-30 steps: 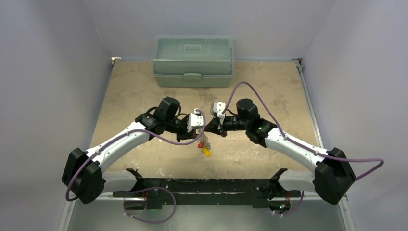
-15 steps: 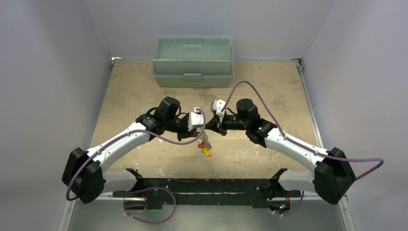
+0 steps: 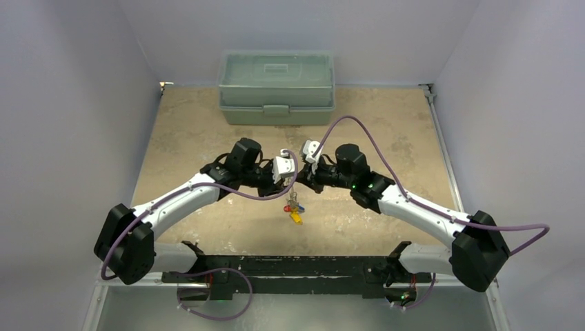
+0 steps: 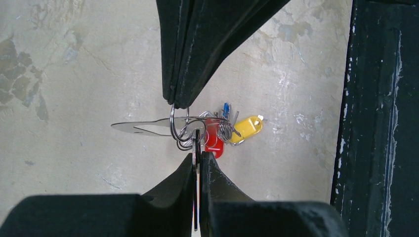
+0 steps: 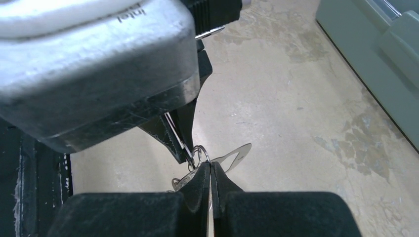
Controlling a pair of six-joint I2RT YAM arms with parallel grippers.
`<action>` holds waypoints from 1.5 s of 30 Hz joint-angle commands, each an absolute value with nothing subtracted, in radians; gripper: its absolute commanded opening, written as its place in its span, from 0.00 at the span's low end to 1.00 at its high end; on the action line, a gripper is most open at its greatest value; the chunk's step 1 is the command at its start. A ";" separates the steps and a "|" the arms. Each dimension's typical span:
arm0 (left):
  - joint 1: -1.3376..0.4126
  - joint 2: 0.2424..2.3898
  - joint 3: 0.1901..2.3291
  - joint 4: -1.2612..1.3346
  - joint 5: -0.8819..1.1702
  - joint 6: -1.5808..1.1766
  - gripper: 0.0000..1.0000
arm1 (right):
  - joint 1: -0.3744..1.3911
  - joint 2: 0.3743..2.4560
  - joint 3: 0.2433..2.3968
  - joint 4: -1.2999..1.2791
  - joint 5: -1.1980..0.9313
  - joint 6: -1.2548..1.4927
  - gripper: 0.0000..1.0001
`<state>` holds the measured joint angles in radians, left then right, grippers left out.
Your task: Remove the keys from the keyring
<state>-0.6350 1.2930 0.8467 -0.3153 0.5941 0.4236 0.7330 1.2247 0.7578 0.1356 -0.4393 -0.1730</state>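
Pinching tangled keys (image 4: 217,130), left gripper (image 4: 197,156) and right gripper (image 4: 176,102) hide the grasped parts.

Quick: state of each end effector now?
Left end effector: closed, pinching the silvery metal key bunch with coloured tags.
Right end effector: closed on a thin grey wire loop of that bunch.

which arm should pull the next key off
Left, probably: the left hand is shut on a key by its flat blade, while the right hand pinches a wire loop and can anchor it.
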 commanded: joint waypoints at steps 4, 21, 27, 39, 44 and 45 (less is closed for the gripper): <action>-0.631 1.331 0.858 -0.292 0.581 0.358 0.00 | 0.750 1.215 0.772 0.222 -0.293 -0.153 0.00; -0.630 1.315 0.916 -0.349 0.581 0.356 0.00 | 0.751 1.226 0.749 0.230 -0.235 -0.180 0.00; -0.629 1.305 0.971 -0.400 0.589 0.383 0.00 | 0.751 1.229 0.745 0.225 -0.210 -0.205 0.00; -0.625 1.298 1.041 -0.438 0.592 0.445 0.00 | 0.758 1.238 0.741 0.207 -0.219 -0.240 0.00; -0.624 1.300 1.071 -0.460 0.590 0.499 0.00 | 0.765 1.243 0.743 0.200 -0.230 -0.249 0.00; -0.624 1.301 1.075 -0.465 0.587 0.512 0.00 | 0.767 1.243 0.743 0.199 -0.230 -0.250 0.00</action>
<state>-0.6285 1.3231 1.0183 -0.4385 0.5705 0.4480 0.7612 1.2381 0.7452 0.1684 -0.2493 -0.2226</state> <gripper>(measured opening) 0.028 0.005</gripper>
